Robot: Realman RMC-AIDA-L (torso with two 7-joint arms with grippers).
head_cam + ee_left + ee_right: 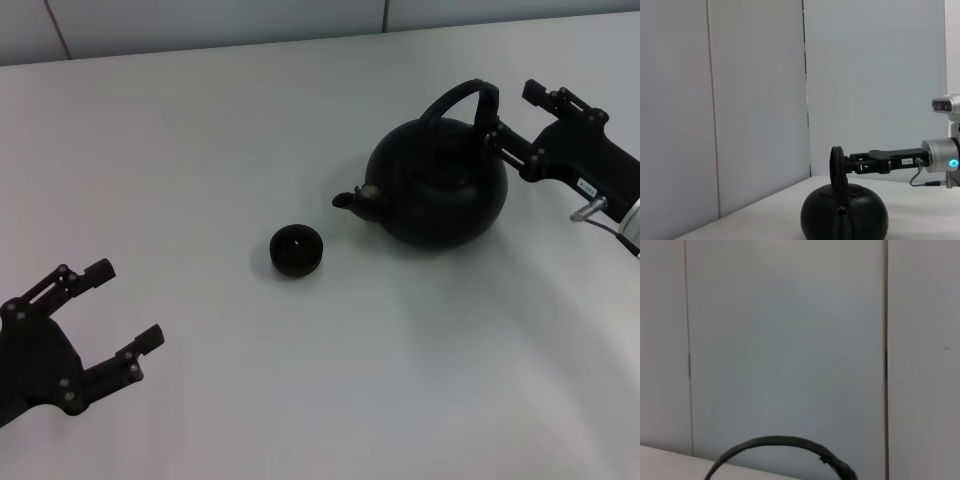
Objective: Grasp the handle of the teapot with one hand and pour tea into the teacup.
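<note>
The matte-black teapot [440,185] stands right of centre on the white table, its short spout pointing left at the teacup [296,250], a tiny black bowl a short way off. The arched handle [458,98] stands upright over the lid. My right gripper [515,120] is open, just right of the handle's right end, level with it. The left wrist view shows the teapot [844,212], the handle [836,162] edge-on and the right gripper [860,162] reaching up to it. The right wrist view shows only the handle's arc [780,442]. My left gripper [125,303] is open and empty at front left.
The white table [200,150] runs back to a pale panelled wall [200,25]. A cable [610,215] hangs from the right wrist near the right edge of the head view.
</note>
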